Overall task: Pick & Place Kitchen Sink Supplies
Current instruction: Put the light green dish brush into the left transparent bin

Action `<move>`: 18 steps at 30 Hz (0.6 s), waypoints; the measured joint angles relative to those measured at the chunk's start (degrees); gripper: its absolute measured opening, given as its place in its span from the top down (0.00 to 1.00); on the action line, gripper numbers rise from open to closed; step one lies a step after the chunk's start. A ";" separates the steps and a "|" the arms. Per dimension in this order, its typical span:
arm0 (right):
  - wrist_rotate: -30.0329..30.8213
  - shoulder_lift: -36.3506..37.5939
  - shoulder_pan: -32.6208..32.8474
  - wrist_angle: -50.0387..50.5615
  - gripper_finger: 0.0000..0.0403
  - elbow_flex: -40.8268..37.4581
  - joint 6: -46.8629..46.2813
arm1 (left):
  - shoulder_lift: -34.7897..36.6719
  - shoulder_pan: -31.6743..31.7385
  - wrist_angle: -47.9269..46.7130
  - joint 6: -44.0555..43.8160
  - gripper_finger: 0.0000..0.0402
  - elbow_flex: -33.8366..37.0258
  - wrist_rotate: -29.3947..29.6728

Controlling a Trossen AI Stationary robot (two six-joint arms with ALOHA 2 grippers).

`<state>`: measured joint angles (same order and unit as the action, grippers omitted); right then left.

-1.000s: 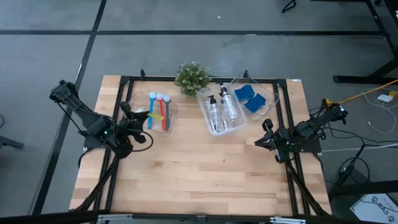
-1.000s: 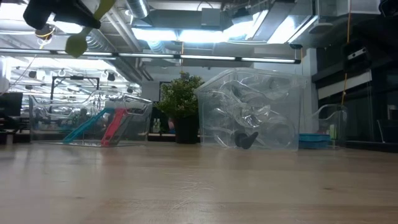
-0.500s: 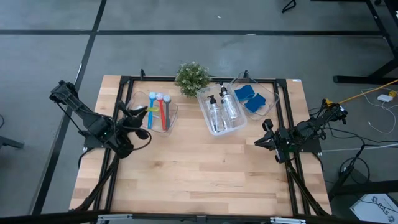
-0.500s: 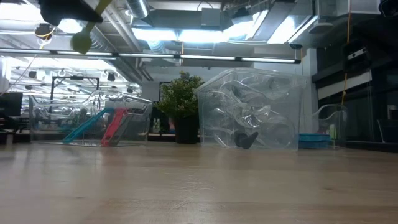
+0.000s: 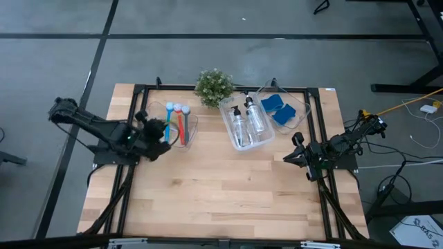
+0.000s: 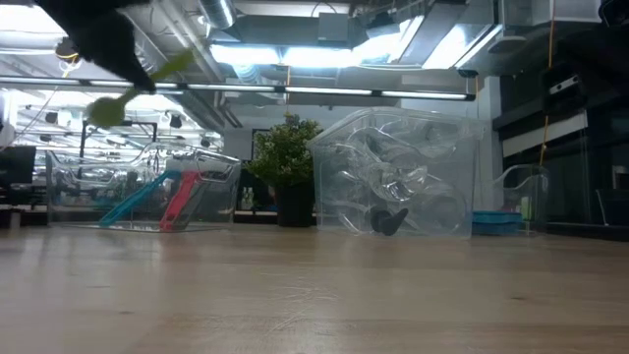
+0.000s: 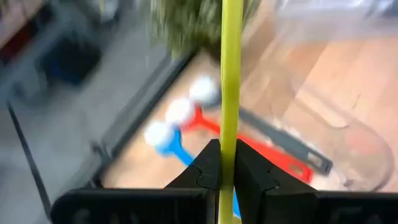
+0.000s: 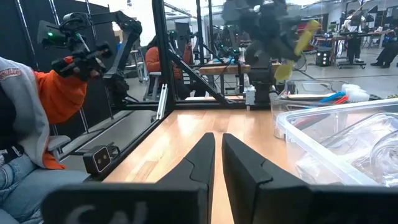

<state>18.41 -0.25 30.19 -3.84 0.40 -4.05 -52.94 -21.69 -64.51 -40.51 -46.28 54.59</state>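
The left bin [image 5: 181, 123] holds blue, red and grey brushes [image 5: 178, 124]. My left gripper [image 7: 227, 167] is clamped on the thin yellow-green brush [image 7: 231, 74]; my right gripper [image 8: 217, 155] rests together.

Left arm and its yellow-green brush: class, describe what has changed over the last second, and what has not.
The left gripper, shut on the yellow-green brush, has swung nearer the left bin holding the other brushes. The brush now tilts flatter. The right gripper, bottles and sponges stayed put.
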 joint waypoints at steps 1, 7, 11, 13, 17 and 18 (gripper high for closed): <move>0.00 0.02 0.00 0.00 0.92 -0.02 0.02 | -0.50 2.33 0.01 -1.56 0.95 0.00 -2.38; 0.00 0.00 -0.02 -0.02 0.92 -0.02 0.00 | -2.25 11.35 3.28 -4.55 0.95 0.02 -12.14; 0.00 0.00 0.00 0.00 0.92 0.00 0.00 | -1.62 15.68 4.15 -4.33 0.95 0.02 -15.83; -0.01 0.00 -0.01 -0.01 0.92 0.00 0.01 | -1.45 18.01 4.13 -3.68 0.95 0.02 -18.03; -0.02 0.02 -0.01 -0.02 0.92 0.00 0.00 | -2.22 21.49 4.40 -0.57 0.95 0.02 -18.42; 0.00 0.02 -0.02 0.00 0.92 0.00 0.02 | -2.72 22.05 4.52 0.79 0.95 0.02 -17.69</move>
<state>18.41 -0.23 30.17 -3.84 0.40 -4.03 -55.66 0.36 -60.00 -39.71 -46.26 36.90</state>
